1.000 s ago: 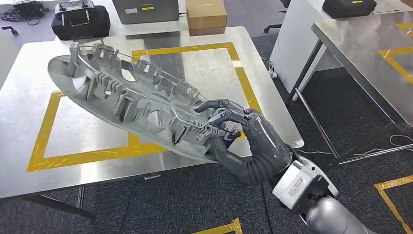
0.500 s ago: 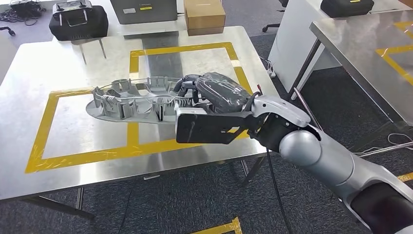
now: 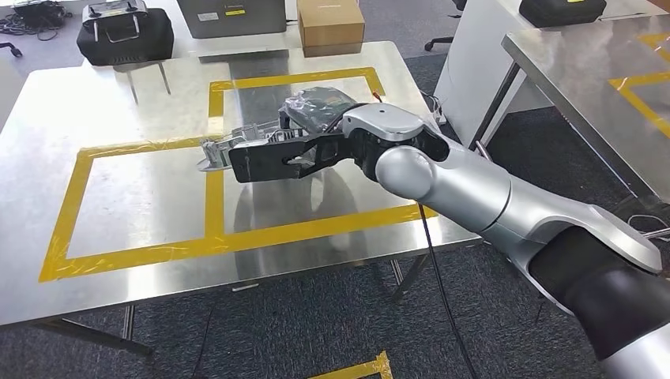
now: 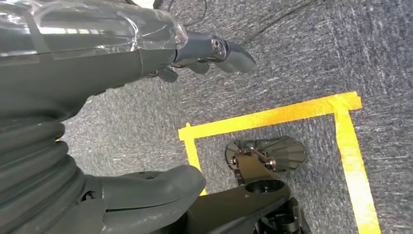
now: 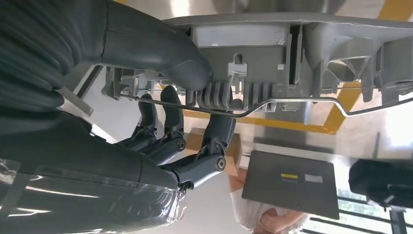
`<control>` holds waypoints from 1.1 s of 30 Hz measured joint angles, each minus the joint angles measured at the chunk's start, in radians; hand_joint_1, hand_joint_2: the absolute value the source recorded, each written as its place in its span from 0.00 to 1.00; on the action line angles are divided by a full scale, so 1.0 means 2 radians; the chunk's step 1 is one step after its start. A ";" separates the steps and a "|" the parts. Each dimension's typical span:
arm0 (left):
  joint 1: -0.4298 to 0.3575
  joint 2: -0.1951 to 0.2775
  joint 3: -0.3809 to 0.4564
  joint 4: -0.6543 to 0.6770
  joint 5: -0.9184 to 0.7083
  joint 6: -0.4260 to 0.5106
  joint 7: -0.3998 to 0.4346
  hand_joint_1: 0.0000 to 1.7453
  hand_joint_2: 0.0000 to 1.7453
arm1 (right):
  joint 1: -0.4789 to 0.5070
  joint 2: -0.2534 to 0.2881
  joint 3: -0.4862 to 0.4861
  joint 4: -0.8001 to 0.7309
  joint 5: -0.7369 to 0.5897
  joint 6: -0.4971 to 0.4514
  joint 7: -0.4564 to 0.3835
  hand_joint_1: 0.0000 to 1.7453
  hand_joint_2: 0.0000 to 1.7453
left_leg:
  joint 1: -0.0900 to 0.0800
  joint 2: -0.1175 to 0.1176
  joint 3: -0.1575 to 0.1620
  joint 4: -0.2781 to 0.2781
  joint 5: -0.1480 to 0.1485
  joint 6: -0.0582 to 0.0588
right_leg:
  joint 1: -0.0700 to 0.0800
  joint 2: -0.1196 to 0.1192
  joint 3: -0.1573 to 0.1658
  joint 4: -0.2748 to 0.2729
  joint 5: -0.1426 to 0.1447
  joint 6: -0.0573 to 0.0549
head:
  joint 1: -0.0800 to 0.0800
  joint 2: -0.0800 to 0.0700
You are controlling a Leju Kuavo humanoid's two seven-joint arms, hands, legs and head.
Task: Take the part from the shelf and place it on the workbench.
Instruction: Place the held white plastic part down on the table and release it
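A: Right hand [image 3: 320, 106] first; what's it doing?
B: Gripping the grey part [image 3: 237, 146]; in the right wrist view the thumb is pressing one side of the ribbed moulding [image 5: 292, 63] and the dark fingers [image 5: 214, 136] are curling round the other, hooking near the thin wire rod [image 5: 292, 103] running along it; so it's holding the part, not loose.
A: And the part is sitting where?
B: Over the steel workbench [image 3: 118, 237], inside the yellow tape outline [image 3: 213, 205], near the taped line dividing the two boxes; the arm and its black bracket are covering most of it; can't tell whether it's touching the surface or hanging just above.
A: Left hand?
B: Left hand [image 4: 97, 97] is hanging over grey carpet [image 4: 292, 48] with a yellow tape square [image 4: 272, 114] on the floor; fingers apart, gripping nothing.
A: Anything further out?
B: Far side of the bench: black case [image 3: 125, 35], grey box [image 3: 231, 16], cardboard box [image 3: 330, 24]; second steel table [image 3: 585, 87] standing off to the right.
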 joint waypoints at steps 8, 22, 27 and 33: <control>0.000 -0.003 -0.003 0.000 0.000 -0.002 -0.010 0.00 1.00 | -0.014 0.051 0.034 0.113 0.016 0.015 -0.027 1.00 1.00 | 0.000 -0.002 0.000 0.000 0.000 0.000 | 0.000 0.000 0.000 0.000 0.000 0.000 | 0.000 0.000; 0.001 -0.006 -0.011 0.000 0.000 -0.017 -0.014 0.00 1.00 | -0.012 0.113 0.069 0.229 0.026 0.041 -0.044 1.00 1.00 | 0.000 -0.008 0.000 0.000 0.001 0.000 | 0.000 -0.002 0.001 0.000 0.000 0.000 | 0.001 0.000; 0.001 -0.008 -0.013 0.000 0.000 -0.021 -0.024 0.00 1.00 | -0.004 0.140 0.082 0.272 0.041 0.035 -0.063 0.25 0.25 | 0.000 -0.010 0.000 0.000 0.001 0.000 | 0.000 -0.003 0.001 0.000 0.000 0.000 | 0.001 0.000; 0.004 -0.007 -0.016 0.000 0.000 -0.019 -0.034 0.00 0.75 | -0.003 0.152 0.092 0.309 0.047 0.031 -0.063 0.00 0.00 | 0.000 -0.013 0.000 0.000 0.001 0.000 | 0.000 -0.004 0.001 0.000 0.000 0.000 | 0.001 0.000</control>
